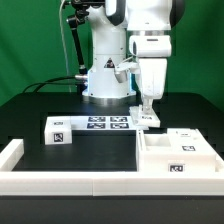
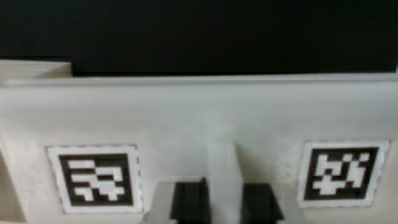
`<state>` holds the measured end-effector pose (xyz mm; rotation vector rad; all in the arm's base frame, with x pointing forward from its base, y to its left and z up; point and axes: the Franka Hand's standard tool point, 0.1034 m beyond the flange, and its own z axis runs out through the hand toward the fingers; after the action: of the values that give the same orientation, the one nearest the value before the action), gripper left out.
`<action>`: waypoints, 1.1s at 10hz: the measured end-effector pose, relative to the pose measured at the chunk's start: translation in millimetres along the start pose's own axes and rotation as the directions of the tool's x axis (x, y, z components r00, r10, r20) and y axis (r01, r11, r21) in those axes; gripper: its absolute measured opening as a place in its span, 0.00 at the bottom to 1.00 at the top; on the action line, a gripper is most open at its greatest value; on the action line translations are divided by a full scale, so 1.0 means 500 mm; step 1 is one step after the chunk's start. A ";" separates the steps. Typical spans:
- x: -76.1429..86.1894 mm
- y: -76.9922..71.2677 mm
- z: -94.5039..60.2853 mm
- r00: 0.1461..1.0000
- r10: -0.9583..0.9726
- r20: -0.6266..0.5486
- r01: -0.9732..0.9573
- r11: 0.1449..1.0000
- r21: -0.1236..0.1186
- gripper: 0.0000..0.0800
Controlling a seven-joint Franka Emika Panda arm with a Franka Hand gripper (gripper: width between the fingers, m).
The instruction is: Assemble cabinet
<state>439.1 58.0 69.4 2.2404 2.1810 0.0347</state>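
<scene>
My gripper point(image 1: 147, 111) points down just behind the marker board's right end. It is closed around a small white cabinet part point(image 1: 149, 121) held above the table. In the wrist view the dark fingers point(image 2: 187, 203) stand on either side of a thin white ridge of that part point(image 2: 199, 120), and my gripper point(image 2: 222, 204) is shut on it. A black-and-white tag sits on each side of the ridge. The large open white cabinet box point(image 1: 176, 152) lies at the exterior view's right, close to the gripper. A white block with a tag point(image 1: 57, 130) lies at the left.
The marker board point(image 1: 108, 123) lies flat in the middle, in front of the robot base point(image 1: 107, 80). A low white border rail point(image 1: 70, 181) runs along the front and turns up at the exterior view's left. Cables hang behind the arm.
</scene>
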 end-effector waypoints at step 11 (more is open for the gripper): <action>0.012 0.028 0.017 1.000 0.008 -0.017 -0.007 1.000 0.019 0.09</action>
<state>453.5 63.8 61.4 2.2665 2.1908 0.0337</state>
